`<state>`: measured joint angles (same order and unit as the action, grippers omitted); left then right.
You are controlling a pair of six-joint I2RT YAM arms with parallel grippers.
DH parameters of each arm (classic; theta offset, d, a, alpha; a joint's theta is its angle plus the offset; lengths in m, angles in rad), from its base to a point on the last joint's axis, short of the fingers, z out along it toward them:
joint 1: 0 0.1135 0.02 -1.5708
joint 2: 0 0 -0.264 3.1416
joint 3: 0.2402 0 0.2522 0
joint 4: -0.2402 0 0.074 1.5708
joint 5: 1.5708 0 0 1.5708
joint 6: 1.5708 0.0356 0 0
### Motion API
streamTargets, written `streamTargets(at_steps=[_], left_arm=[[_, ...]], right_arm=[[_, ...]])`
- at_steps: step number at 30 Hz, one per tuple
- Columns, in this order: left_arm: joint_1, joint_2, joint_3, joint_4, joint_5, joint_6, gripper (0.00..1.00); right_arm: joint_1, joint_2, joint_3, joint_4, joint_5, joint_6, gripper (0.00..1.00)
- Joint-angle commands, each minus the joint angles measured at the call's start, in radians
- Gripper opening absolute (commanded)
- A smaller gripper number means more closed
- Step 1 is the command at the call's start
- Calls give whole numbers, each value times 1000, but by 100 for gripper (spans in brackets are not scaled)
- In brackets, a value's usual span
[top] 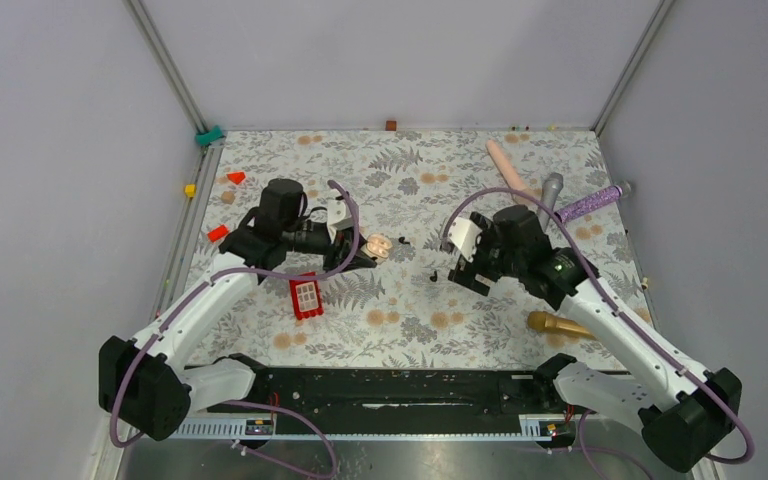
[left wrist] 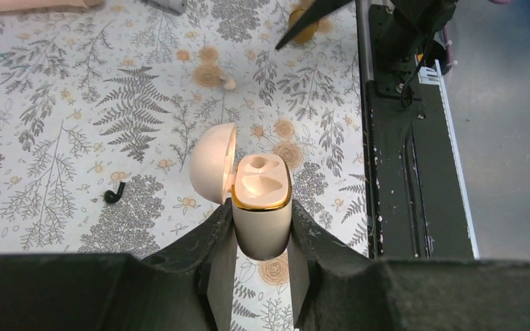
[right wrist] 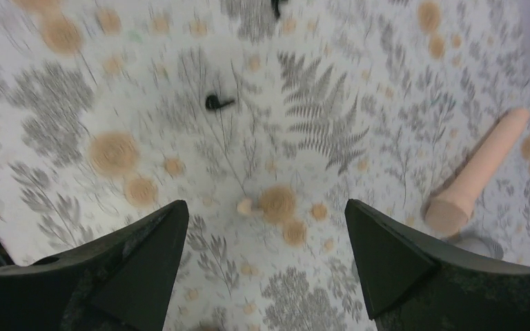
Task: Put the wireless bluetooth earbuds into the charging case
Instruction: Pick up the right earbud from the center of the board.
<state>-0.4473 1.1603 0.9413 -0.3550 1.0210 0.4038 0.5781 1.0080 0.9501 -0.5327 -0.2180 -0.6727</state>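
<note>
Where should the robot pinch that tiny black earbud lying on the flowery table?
Probably the fat round bulb of the earbud, coming straight down from above. It lies flat on the table with its thin stem pointing sideways, so the bulb gives the jaws the most to squeeze. The right gripper, with jaws wide open, looks well placed.

overhead view, wrist views close above table [top: 410,170]
</note>
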Motion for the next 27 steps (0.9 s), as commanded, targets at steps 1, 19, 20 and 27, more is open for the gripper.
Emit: streamTargets(at_steps=[1,19,20,27], left_arm=[[14,-11,9,107,85,-41,0],[14,-26,-45,188,66,-77,0],[13,-26,-48,191,66,-79,0],[14,-26,-51,198,64,-82,0]], right_arm=[[-11,1,-160,22,207,-238,88],[-2,424,-76,-11,408,37,81],[-1,446,-66,-16,413,51,79],[-2,530,-37,25,490,89,74]])
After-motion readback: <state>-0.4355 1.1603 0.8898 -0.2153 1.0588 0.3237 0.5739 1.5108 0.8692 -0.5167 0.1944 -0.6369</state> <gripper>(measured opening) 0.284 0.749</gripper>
